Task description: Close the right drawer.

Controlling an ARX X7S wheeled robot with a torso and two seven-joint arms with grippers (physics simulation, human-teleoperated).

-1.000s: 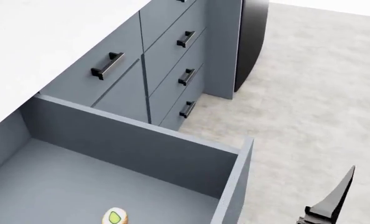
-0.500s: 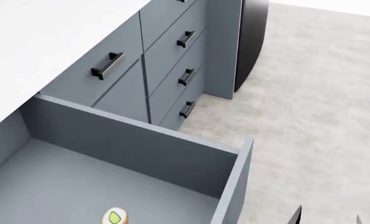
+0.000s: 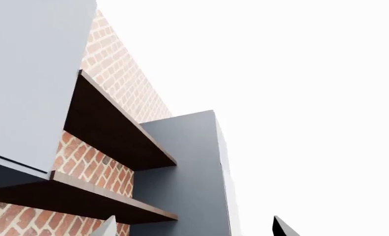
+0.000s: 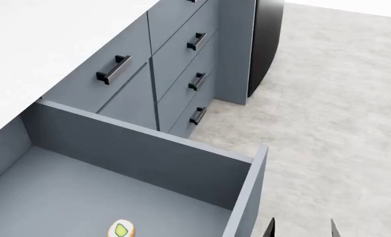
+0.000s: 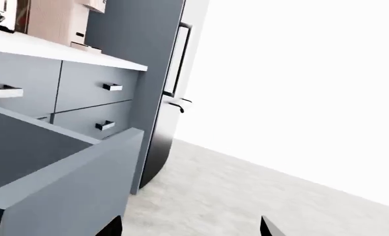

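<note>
The right drawer (image 4: pixel 149 163) stood pulled far out at the near left, a small sushi piece (image 4: pixel 122 229) on its floor. Just right of its front, the right pincer (image 4: pixel 302 228) hung with tips apart — touching nothing. The left pincer (image 3: pixel 194 227) was apart too.

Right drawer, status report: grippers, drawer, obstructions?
Right gripper open, beside the drawer front, no contact. Left gripper open, aimed at wall shelves. Right drawer fully out, sushi piece inside. Nothing blocking.
</note>
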